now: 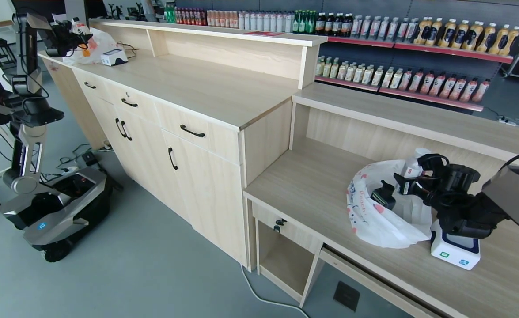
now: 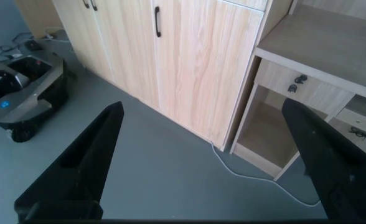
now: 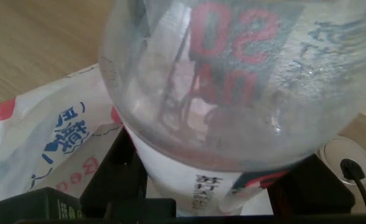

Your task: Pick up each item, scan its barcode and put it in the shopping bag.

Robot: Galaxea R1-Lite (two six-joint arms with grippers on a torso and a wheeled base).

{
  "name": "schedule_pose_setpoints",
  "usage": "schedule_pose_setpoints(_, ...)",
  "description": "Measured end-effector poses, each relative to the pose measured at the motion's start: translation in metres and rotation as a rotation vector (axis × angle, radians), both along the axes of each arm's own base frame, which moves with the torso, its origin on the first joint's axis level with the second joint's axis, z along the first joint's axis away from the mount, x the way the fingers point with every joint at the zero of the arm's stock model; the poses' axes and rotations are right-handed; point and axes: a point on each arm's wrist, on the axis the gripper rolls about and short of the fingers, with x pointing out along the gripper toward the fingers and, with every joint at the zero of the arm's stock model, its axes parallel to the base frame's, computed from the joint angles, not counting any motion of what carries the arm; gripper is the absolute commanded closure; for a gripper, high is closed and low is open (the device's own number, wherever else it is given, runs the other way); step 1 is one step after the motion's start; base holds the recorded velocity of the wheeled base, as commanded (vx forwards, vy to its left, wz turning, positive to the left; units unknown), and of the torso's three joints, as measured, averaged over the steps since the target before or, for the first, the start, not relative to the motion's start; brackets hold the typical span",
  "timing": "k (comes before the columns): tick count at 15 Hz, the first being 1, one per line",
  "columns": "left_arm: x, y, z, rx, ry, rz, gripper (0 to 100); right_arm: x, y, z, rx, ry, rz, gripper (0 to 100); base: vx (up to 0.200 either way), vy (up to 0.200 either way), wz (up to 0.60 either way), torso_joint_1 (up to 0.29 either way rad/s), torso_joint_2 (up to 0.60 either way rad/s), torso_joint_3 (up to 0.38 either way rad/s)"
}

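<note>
My right gripper [image 1: 403, 185] hangs over the low desk [image 1: 312, 185], shut on a clear plastic bottle [image 1: 413, 168] with red print and a white label. The bottle is held just above the mouth of the white shopping bag [image 1: 374, 221], which lies crumpled on the desk. Seen close in the right wrist view, the bottle [image 3: 233, 93] sits between the black fingers [image 3: 111, 183], with the bag [image 3: 52, 137] beneath it. A white barcode scanner [image 1: 456, 255] stands on the desk beside the bag, under my right wrist. My left gripper [image 2: 201, 109] is open over the grey floor, with nothing between its fingers.
A taller counter [image 1: 188, 84] with drawers stands to the left of the desk. Another robot [image 1: 43, 194] is parked on the floor beyond it. Shelves of bottles [image 1: 400, 39] line the back wall. A cable outlet [image 3: 343, 163] is set in the desk top.
</note>
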Motion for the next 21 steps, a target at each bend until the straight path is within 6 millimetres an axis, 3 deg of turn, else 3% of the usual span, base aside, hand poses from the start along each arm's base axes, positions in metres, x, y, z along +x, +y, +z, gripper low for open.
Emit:
schedule_pose_setpoints(6, 0.0, 0.0, 0.0, 0.0, 0.0, 0.0, 0, -0.001, -0.009, -0.012, 0.011, 0.001, 0.044, 100, 0.0, 0.0, 0.0, 0.0, 0.0, 0.0)
schedule_pose_setpoints(21, 0.0, 0.0, 0.0, 0.0, 0.0, 0.0, 0, 0.001, -0.009, -0.036, 0.006, 0.022, 0.076, 100, 0.0, 0.0, 0.0, 0.0, 0.0, 0.0)
